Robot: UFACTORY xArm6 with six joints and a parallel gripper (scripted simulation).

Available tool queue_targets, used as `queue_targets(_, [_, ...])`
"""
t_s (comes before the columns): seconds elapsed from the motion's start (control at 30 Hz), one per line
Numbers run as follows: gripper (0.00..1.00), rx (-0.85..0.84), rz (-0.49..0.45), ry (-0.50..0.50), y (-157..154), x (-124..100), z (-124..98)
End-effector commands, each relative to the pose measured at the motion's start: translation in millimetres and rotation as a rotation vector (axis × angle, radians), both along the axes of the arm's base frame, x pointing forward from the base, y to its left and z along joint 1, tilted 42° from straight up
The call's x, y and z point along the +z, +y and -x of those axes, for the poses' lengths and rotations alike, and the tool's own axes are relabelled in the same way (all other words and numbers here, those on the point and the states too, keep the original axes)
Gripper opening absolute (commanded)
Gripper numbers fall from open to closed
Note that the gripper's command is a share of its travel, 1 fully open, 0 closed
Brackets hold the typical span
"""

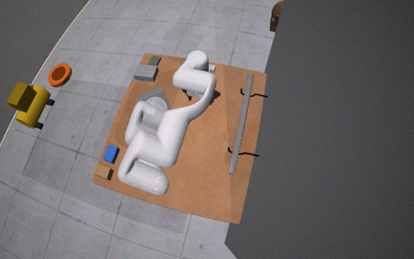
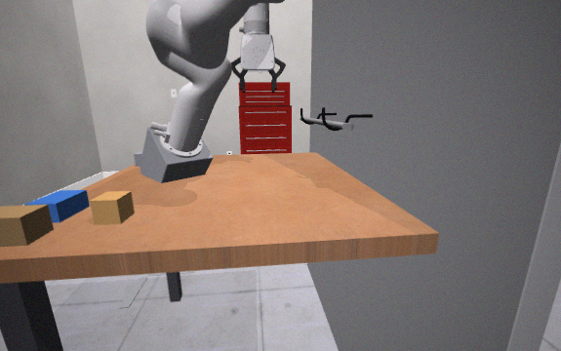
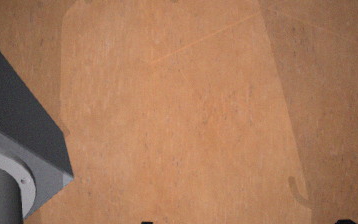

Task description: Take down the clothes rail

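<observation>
The grey clothes rail (image 1: 241,122) hangs on two black wall hooks (image 1: 251,94) (image 1: 244,153) along the dark wall, above the wooden counter (image 1: 192,144). In the side view the rail (image 2: 331,123) shows end-on on the hooks, well above the counter top. My gripper (image 2: 259,82) is open and empty, pointing down, high over the counter near the arm's base and left of the rail. The wrist view shows only bare counter wood (image 3: 190,115), the arm's grey base block (image 3: 15,150) and my fingertips at the bottom edge.
A blue block (image 2: 60,204), a small tan cube (image 2: 111,207) and a larger brown block (image 2: 7,225) lie at the counter's near left. Grey blocks (image 1: 146,72) lie at the far corner. A red drawer cabinet (image 2: 264,118) stands behind the counter.
</observation>
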State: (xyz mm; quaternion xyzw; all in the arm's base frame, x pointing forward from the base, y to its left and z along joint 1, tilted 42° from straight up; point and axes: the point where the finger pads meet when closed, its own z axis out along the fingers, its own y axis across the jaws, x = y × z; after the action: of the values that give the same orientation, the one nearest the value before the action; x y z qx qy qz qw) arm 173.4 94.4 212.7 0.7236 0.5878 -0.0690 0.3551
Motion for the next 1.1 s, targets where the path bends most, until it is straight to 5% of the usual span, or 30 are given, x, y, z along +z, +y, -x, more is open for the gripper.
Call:
queue_targets(0.0, [1.00,0.003,-0.002,0.003,0,2,-6])
queue_targets(1.07, [1.00,0.004,-0.002,0.002,-8,15,-50])
